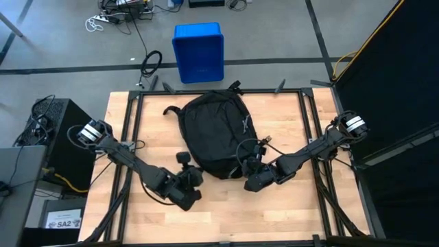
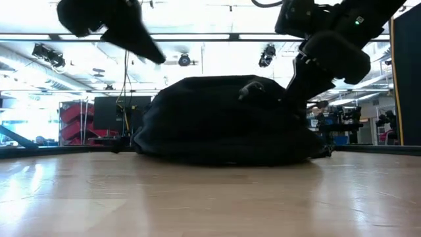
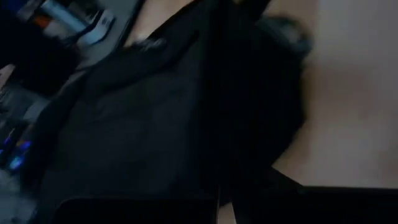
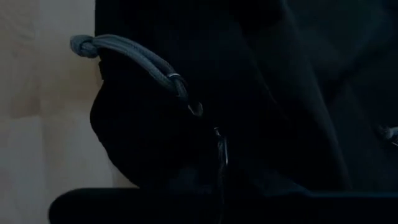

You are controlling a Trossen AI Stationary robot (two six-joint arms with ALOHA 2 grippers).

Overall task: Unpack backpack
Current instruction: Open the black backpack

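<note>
Wooden bench, blue bin on floor beyond far edge. Backpack lies mid-bench, zipped. Right gripper at its near-right rim, fingers pressed together by grey cord pull; grip unclear. Left gripper fingers together, near-left. Risk: pull slips, bag drags.

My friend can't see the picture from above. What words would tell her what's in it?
A black backpack lies on a wooden table. Two dark robot arms reach its near end, the left gripper and right gripper both shut. A blue bin stands on the floor beyond.
</note>
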